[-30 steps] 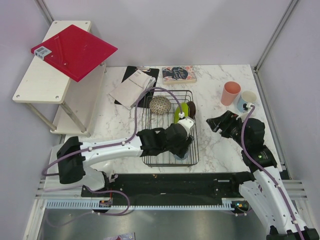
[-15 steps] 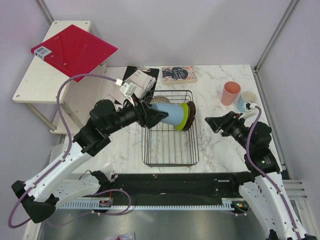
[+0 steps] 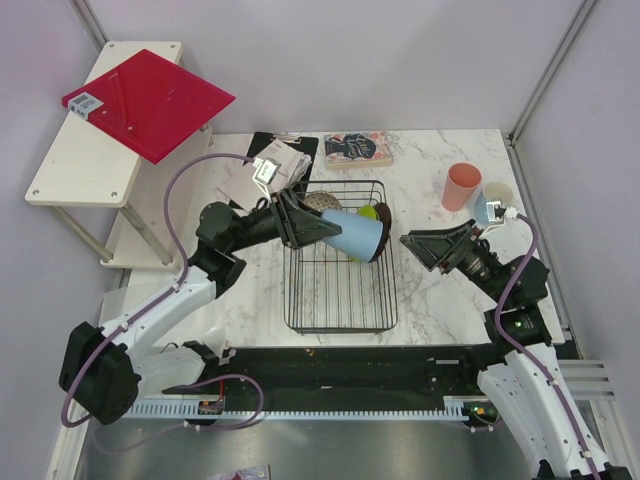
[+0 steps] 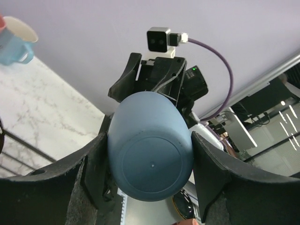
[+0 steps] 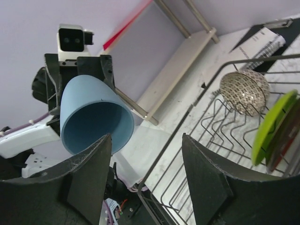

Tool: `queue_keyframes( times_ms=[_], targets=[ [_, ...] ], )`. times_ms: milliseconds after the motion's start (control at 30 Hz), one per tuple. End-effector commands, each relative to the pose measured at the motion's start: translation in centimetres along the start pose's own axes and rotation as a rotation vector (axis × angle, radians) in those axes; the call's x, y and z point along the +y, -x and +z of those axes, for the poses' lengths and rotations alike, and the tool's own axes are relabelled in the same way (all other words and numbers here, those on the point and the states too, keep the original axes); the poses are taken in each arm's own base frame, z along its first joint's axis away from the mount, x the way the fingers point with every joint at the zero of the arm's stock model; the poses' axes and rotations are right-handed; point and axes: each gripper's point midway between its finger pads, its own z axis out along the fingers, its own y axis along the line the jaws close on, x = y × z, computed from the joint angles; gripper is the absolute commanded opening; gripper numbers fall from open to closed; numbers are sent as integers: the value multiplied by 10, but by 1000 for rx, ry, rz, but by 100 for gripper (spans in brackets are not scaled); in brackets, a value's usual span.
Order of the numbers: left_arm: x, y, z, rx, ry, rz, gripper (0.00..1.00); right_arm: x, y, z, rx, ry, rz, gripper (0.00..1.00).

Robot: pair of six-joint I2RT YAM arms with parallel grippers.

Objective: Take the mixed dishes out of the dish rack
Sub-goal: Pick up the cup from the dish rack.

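- Darker blue cup (image 3: 352,236), smooth and tapered, lies sideways in the air above the black wire dish rack (image 3: 340,300).
- Left tool (image 3: 308,226) holds the cup by its flat base end.
- Right tool (image 3: 428,248) stands wide and empty, near the round cup mouth.
- Speckled bowl (image 3: 320,205) and lime green plate (image 3: 369,212) stand at the far end of the rack.

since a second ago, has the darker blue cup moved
Yes. The darker blue cup went from the dish rack's near right corner to above its far end, now tipped sideways.
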Motion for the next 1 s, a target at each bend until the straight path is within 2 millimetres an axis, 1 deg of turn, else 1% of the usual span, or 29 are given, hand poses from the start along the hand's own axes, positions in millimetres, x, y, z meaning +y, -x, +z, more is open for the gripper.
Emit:
queue_keyframes(
  times_ms=[0, 100, 167, 200, 267, 300, 367, 400, 433, 500, 600, 633, 700, 733, 767, 833, 867, 900, 933, 967],
  targets=[
    [-42, 23, 6, -37, -181, 37, 2, 30, 7, 2, -10, 145, -21, 69],
    [-41, 25, 9, -38, -202, 2, 2, 31, 7, 5, -9, 158, -13, 69],
    [-36, 24, 11, -40, -210, -6, 2, 38, 11, 7, -19, 186, -11, 69],
    [-34, 24, 11, -43, -209, -16, 2, 35, 10, 11, -11, 181, 8, 69],
    [-31, 24, 12, -50, -206, -22, 2, 41, 11, 16, -6, 210, 6, 69],
    [-28, 23, 12, -52, -202, -24, 2, 41, 12, 21, -6, 208, 7, 69],
    [-27, 23, 13, -51, -199, -26, 2, 49, 11, 25, 1, 232, 2, 69],
    [-26, 23, 13, -49, -199, -26, 2, 48, 11, 31, 8, 229, 2, 69],
    [-26, 23, 13, -49, -199, -26, 2, 52, 6, 35, 21, 237, -9, 69],
    [-25, 23, 15, -47, -202, -29, 2, 50, 0, 45, 46, 226, -5, 69],
    [-25, 23, 16, -41, -209, -38, 2, 52, -11, 60, 64, 222, -20, 69],
    [-24, 22, 16, -39, -208, -44, 2, 57, -16, 65, 77, 231, -34, 68],
    [-22, 20, 15, -37, -210, -51, 2, 58, -19, 78, 91, 215, -51, 67],
    [-22, 19, 14, -37, -210, -54, 2, 60, -22, 81, 101, 213, -57, 66],
    [-23, 18, 14, -35, -210, -55, 2, 55, -22, 85, 92, 181, -72, 62],
    [-25, 17, 11, -31, -207, -51, 2, 51, -17, 86, 66, 150, -77, 56],
    [-25, 16, 10, -33, -202, -37, 2, 47, -17, 84, 59, 126, -76, 49],
    [-24, 15, 9, -27, -193, -33, 2, 43, -10, 82, 22, 94, -86, 46],
    [-26, 15, 8, -26, -183, -31, 2, 41, -8, 80, 14, 76, -89, 43],
    [-24, 14, 7, -25, -174, -16, 2, 37, -9, 77, 14, 54, -88, 36]
  ],
)
